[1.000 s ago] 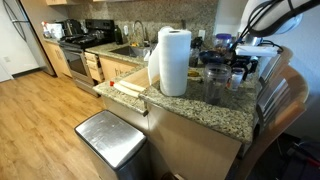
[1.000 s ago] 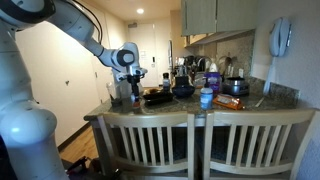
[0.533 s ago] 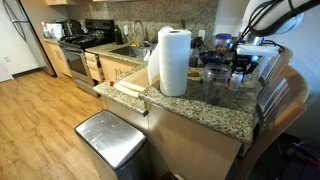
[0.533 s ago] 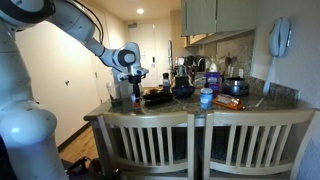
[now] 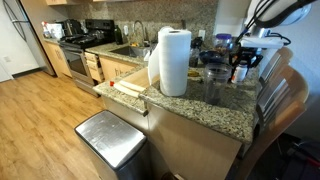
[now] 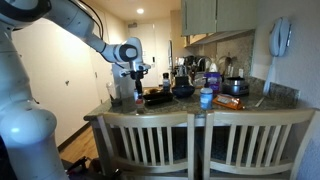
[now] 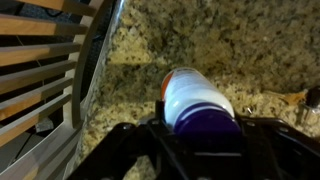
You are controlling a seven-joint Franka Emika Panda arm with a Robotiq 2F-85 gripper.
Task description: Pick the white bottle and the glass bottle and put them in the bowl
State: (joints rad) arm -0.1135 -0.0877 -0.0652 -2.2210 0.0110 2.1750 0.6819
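Observation:
In the wrist view a white bottle (image 7: pixel 195 95) with an orange band and a purple cap lies between the jaws of my gripper (image 7: pixel 200 128), which is shut on it just above the speckled granite counter (image 7: pixel 220 40). In both exterior views the gripper (image 5: pixel 240 66) (image 6: pixel 138 78) hangs over the counter's end beside the chairs. A dark bowl (image 6: pixel 183 90) stands further along the counter, past a black pan (image 6: pixel 158 98). I cannot pick out the glass bottle with certainty among the clutter.
A paper towel roll (image 5: pixel 174 61) stands near the counter edge, with a glass jar (image 5: pixel 215 80) beside it. A blue bottle (image 6: pixel 206 98) sits at the counter's front. Wooden chair backs (image 6: pixel 190 145) line the counter. A metal bin (image 5: pixel 110 140) stands on the floor.
The jaws have gone from open to shut on the white bottle, and the gripper has risen a little with it.

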